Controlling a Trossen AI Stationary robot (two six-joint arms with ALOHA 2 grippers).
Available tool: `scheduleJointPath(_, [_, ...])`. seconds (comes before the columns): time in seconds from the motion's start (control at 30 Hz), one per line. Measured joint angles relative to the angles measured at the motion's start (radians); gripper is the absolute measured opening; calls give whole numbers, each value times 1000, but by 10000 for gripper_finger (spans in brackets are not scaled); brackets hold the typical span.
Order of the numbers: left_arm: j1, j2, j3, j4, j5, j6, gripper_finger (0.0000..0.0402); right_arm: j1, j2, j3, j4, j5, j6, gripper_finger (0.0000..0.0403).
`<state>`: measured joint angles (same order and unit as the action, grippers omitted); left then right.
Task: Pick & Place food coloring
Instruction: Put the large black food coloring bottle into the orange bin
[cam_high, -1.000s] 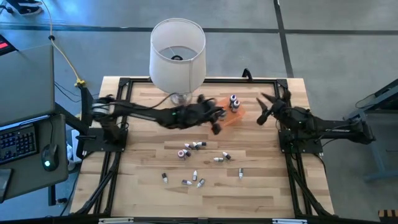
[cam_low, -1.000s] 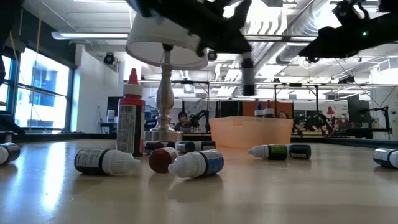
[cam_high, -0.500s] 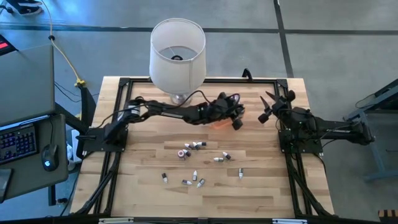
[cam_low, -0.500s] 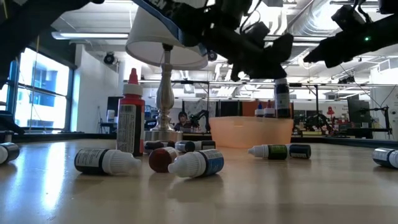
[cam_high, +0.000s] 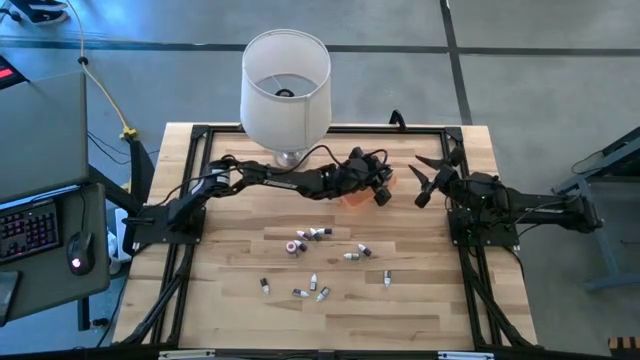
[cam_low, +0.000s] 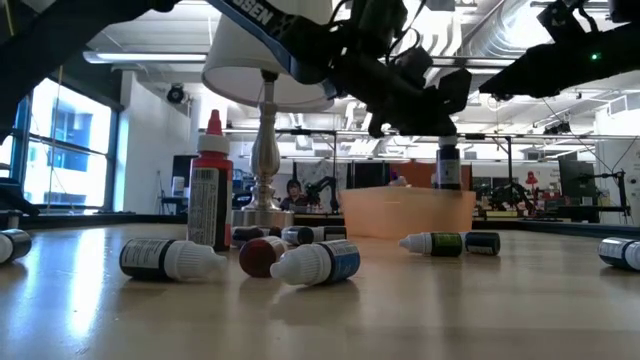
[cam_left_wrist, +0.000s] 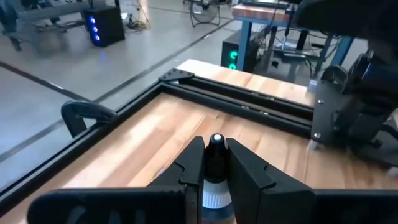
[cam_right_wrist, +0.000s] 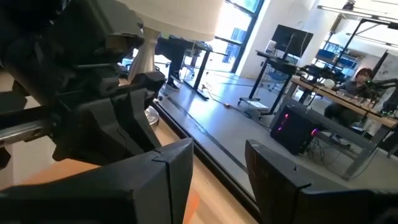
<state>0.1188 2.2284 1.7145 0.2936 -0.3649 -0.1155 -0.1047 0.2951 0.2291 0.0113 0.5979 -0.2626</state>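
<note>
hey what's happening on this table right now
The left gripper is holding a small dropper bottle upright, its jaws shut on it, over the orange tray at the back of the table. About a dozen more bottles lie scattered on the wood in front, and one red-capped bottle stands upright. The right gripper waits beside the tray with its jaws open and empty. A white lamp stands behind.

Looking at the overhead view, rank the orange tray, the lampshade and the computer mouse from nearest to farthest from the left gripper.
1. Orange tray: right beneath the left gripper.
2. Lampshade: toward the table's back edge.
3. Computer mouse: off the table, far left.
</note>
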Motion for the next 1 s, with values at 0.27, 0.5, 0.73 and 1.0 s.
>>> scheduleJointPath(0.27, [17,1,0,-15,13,-1,42,0,0,0,0,-1,19,140])
scheduleJointPath(0.5, [33,40,-1,17,46,7,43,0,0,0,0,-1,19,140])
scheduleJointPath(0.73, [47,74,-4,48,68,10,43,0,0,0,0,-3,19,140])
scheduleJointPath(1.0, [46,71,0,67,125,88,48,0,0,0,0,-3,19,140])
